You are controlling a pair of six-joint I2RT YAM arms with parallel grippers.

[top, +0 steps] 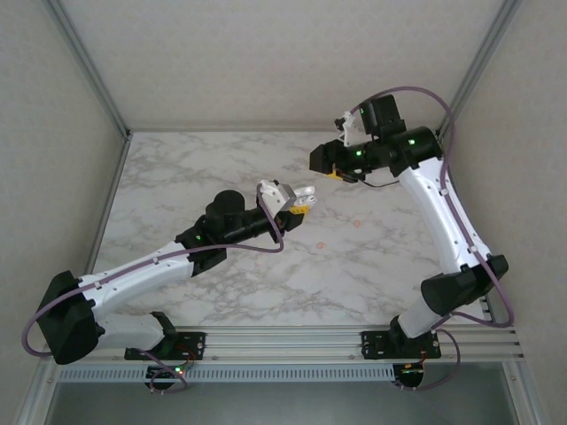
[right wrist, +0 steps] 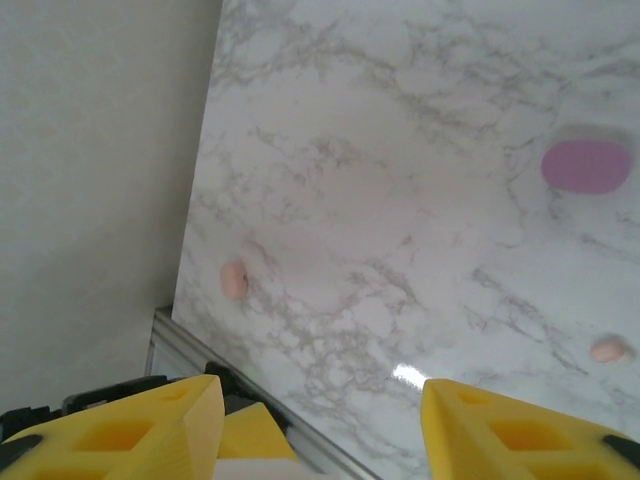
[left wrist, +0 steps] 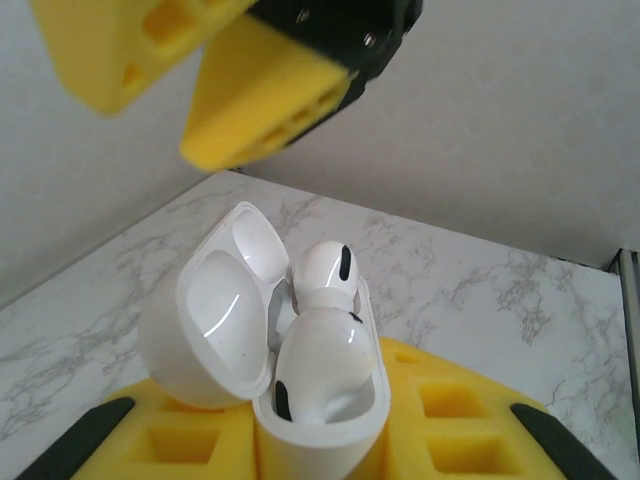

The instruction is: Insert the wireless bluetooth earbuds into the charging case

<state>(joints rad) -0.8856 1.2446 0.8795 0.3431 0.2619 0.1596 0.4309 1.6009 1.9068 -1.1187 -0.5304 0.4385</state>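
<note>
Pinching open charging case point(left wrist: 300, 440), left jaws; white earbuds point(left wrist: 325, 350) inside; right jaws spread.

We see a white marble-patterned surface point(top: 177, 177) with grey veins, closed in by pale, lightly textured walls point(top: 266, 62). Slim metal posts point(top: 89, 66) climb the back corners, a grooved metal rail point(top: 292, 341) lines the near edge, under soft, even light

Charging case point(left wrist: 220, 340) bottom cut off by the near picture edge, right gripper point(left wrist: 160, 120) blurred and cropped above it, purple pebble shape point(right wrist: 586, 166) soft-edged at right, peach specks point(top: 321, 243) too small to identify
</note>
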